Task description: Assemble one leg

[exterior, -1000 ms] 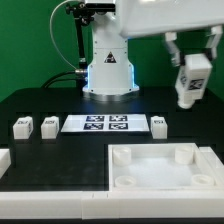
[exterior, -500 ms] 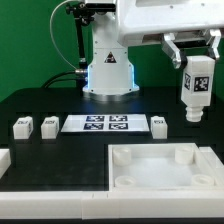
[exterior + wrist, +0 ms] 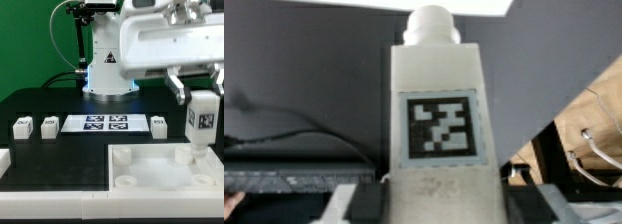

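Gripper (image 3: pixel 200 97) has its jaws clamped on the top end of the leg (image 3: pixel 203 122). The leg is upright with its tag facing the camera, held off the black table (image 3: pixel 60 160) on the exterior view's right. Its lower end sits just right of the far right socket (image 3: pixel 184 154) of the large white square piece (image 3: pixel 155 168). Cannot tell if it touches the socket.

The square piece lies near, on the right, cut off by the frame edge, with the other three sockets open. Farther back, the marker board (image 3: pixel 107 124) lies flat mid-table. Two small white blocks (image 3: pixel 22 127) (image 3: pixel 49 125) stand to its left and a third block (image 3: pixel 158 124) just to its right, all well apart from the held leg. Another white part (image 3: pixel 3 158) is cropped at the left edge, shape unclear. The robot base (image 3: pixel 108 70) stands at the far middle. The white arm housing fills the upper right and hides most of the gripper body.

In the wrist view the leg fills the centre, with its tag sharp and a rounded peg (image 3: pixel 434 25) at its free end. The fingers (image 3: pixel 352 203) are blurred at its sides. The background is dark, with a cable (image 3: pixel 295 140) and a brownish blur (image 3: pixel 598 150) that is hard to make out.
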`<state>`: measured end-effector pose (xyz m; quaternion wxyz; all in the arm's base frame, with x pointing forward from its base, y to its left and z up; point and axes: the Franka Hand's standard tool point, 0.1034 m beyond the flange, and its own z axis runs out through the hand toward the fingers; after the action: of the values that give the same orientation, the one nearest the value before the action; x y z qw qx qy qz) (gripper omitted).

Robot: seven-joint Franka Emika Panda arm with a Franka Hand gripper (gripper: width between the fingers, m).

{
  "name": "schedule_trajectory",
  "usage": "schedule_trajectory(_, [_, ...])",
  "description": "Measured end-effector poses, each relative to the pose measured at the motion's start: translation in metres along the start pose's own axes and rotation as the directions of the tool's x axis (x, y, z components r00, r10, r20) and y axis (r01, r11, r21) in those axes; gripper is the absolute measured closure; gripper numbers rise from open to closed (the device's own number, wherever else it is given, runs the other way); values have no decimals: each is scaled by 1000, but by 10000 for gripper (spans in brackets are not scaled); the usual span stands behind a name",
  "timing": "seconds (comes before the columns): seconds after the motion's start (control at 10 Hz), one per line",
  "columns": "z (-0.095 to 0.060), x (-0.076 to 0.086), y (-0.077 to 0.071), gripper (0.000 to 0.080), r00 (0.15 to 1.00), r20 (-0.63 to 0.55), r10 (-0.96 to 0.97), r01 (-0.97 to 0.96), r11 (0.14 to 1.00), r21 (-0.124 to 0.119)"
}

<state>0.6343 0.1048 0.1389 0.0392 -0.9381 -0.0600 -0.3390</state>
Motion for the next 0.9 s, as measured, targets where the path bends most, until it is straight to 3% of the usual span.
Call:
schedule_trajectory(0.3, [14,-22,-11,509,999,40,-1,0,1000,10])
schedule_trajectory(0.6, [18,-29,-14,509,999,53,-4,3,1000,13])
schedule_trajectory(0.9, [24,-25,-12,509,999,47,0,0,1000,10])
